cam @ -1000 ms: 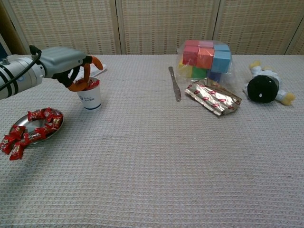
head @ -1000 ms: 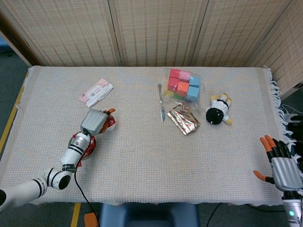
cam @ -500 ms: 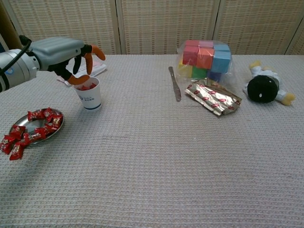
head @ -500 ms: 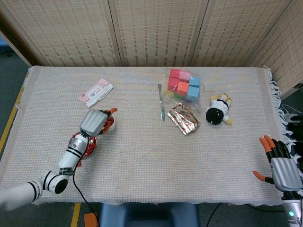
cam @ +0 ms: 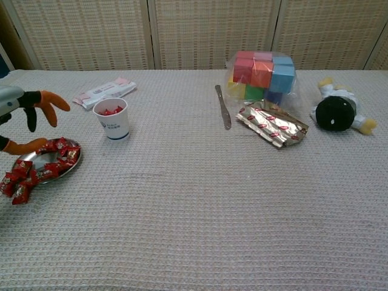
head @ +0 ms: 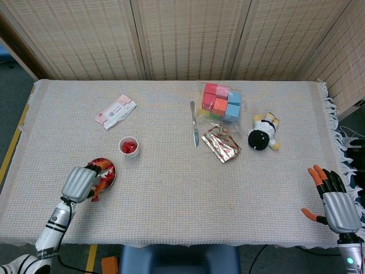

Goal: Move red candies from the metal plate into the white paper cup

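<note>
The white paper cup (head: 129, 146) (cam: 112, 117) stands left of centre with red candies inside. The metal plate (cam: 68, 165) (head: 112, 169) lies nearer the front left edge, holding several red candies (cam: 51, 159); a few more lie off its left rim. My left hand (head: 82, 182) (cam: 24, 115) hovers over the plate with fingers spread and nothing in them. At the front right corner my right hand (head: 335, 204) is open, over the table, seen only in the head view.
A pink-and-white packet (head: 114, 111) lies behind the cup. A knife (head: 194, 124), a foil wrapper (head: 221, 142), a bag of coloured blocks (head: 221, 102) and a black plush toy (head: 262, 135) sit at the back right.
My left hand has left the cup and drawn back toward the front left, now over the plate. The cup stands uncovered with candies in it. The right hand barely shifted.
</note>
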Tool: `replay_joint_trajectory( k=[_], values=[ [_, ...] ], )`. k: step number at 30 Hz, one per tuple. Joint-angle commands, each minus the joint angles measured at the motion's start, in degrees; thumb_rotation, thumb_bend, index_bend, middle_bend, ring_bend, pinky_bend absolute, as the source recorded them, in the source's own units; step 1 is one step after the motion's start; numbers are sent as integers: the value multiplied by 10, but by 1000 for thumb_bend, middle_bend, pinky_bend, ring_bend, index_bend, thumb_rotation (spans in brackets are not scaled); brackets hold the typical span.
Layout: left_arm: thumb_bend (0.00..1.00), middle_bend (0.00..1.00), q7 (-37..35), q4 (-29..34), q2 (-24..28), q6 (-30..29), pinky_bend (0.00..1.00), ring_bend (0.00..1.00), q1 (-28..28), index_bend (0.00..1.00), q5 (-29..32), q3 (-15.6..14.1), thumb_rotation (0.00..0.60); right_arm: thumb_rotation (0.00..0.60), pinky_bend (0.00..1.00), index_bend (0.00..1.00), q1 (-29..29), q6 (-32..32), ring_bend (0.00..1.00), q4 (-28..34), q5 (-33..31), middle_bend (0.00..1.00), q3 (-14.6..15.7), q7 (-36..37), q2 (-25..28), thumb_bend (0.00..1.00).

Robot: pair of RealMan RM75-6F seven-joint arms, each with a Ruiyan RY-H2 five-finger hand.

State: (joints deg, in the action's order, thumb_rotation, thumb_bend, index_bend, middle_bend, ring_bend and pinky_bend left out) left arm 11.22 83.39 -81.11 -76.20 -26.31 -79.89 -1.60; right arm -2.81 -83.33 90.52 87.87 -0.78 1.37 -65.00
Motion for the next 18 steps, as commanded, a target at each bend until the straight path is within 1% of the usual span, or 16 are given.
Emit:
replay_joint_trajectory(
  k=[1,2,4,5,9,12,18],
  values=[
    [386,342,-7,-27,-21,-32,1000,453,47,159,-3,-27,600,600,0,0,-1,0,0,1,3,0,2,0,0,48],
    [381,329,-13,-33,-27,-38,1000,449,60,98,0,-29,600,600,0,0,-1,0,0,1,6,0,2,0,0,48],
    [377,303,-18,-42,-36,-48,1000,441,75,20,1,-31,600,600,0,0,-2,0,0,2,9,0,4,-1,-1,48],
    [373,286,-15,-50,-43,-52,1000,434,82,3,1,-31,600,600,0,0,-2,-1,0,3,11,0,4,-1,-1,48],
    [360,240,3,-66,-62,-57,1000,413,97,0,7,-25,600,600,0,0,-3,-1,0,4,16,0,6,0,-1,48],
    [358,234,34,-90,-81,-56,1000,395,103,4,13,-16,600,600,0,0,-3,-2,0,4,19,0,7,1,0,48],
    [358,240,50,-107,-92,-27,1000,395,110,38,28,-11,600,600,0,0,0,-8,0,3,18,0,6,4,1,48]
  ],
)
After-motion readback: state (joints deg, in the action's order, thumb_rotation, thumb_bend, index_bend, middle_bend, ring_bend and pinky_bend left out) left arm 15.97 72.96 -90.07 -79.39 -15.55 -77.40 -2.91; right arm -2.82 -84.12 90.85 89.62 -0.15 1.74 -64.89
